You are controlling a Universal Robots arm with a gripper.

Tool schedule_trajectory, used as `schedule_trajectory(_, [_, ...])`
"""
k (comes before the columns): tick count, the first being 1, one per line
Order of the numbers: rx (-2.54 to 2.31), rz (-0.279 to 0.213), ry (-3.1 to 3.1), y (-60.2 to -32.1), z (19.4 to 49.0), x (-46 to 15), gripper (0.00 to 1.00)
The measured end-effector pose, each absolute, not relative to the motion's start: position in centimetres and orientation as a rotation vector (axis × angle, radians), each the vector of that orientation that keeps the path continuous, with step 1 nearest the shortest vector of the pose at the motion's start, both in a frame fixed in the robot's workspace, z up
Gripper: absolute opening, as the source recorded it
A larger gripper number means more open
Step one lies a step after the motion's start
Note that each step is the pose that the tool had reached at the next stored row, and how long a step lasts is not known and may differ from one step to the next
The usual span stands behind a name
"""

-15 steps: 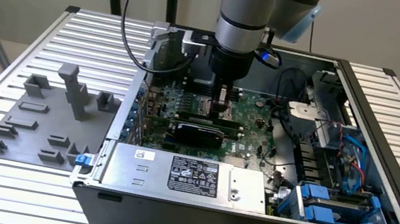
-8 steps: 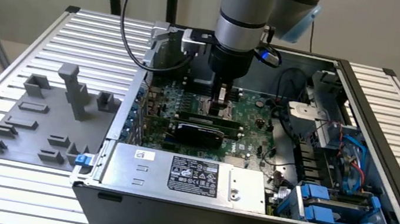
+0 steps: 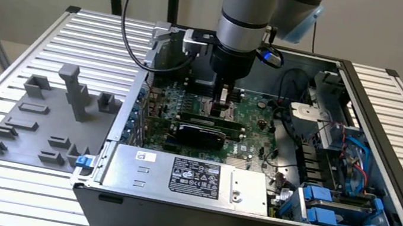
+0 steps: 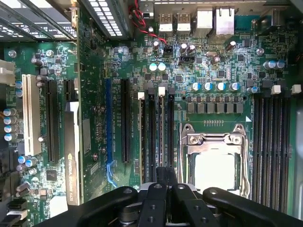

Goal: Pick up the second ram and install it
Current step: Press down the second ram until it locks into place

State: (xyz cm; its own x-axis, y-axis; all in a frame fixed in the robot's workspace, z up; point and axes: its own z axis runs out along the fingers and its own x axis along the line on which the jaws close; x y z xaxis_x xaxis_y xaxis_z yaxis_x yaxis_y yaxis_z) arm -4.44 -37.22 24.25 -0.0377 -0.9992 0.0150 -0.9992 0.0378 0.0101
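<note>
Here, black ribbed tool (image 4: 162, 189) over slots.

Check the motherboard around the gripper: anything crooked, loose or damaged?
Nothing stands out. The gripper hangs over the memory slots beside the CPU socket. The slots look straight, and the graphics card sits level on the motherboard.

1. One open computer case (image 3: 250, 213) is seen on the table.
2. One motherboard (image 4: 218, 61) is seen inside it.
3. One CPU socket (image 4: 214, 161) is counted, metal frame around it.
4. One grey fixture plate (image 3: 39, 125) is seen beside the case, with several upright blocks on it; exact block count cannot be told.
5. One power supply (image 3: 188, 177) is counted.
6. Four memory slots (image 4: 272, 142) are counted on one side of the socket.
7. One white expansion slot (image 4: 31, 116) is counted.
8. One gripper (image 3: 222, 101) is seen.
</note>
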Motion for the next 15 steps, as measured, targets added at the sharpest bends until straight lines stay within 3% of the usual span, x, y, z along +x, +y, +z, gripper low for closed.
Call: schedule_trajectory(15, [2.166,0.008,-2.250,-37.0,22.4,-4.5,0.00])
